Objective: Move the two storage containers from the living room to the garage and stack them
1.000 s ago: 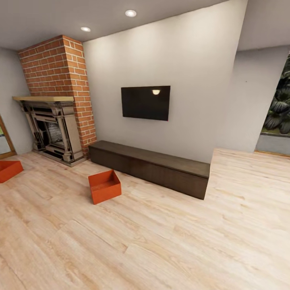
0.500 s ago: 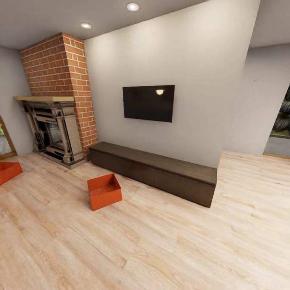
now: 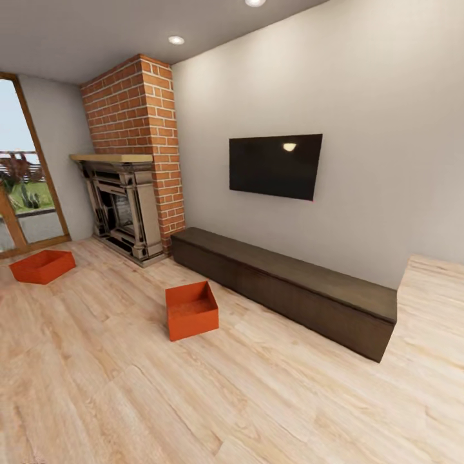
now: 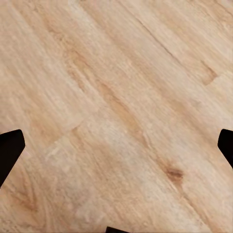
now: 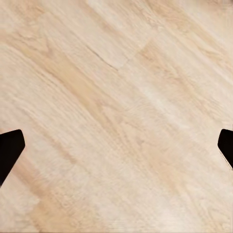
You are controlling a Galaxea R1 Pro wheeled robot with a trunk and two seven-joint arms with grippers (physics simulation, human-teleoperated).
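Note:
I am in the living room. One orange-red storage container sits on the light wood floor ahead, in front of the dark low cabinet. The other storage container lies farther left, near the glass door. In the left wrist view my left gripper is open, its dark fingertips far apart over bare planks. My right gripper is open too, fingertips spread over wood floor with nothing between them.
A brick fireplace stands at the back left beside a glass door. A black TV hangs on the white wall above the cabinet. Wide wood floor stretches between me and the containers.
The whole view has swung left: fireplace, cabinet and containers shifted right in the picture, and the glass door has come into view. The far container now shows whole.

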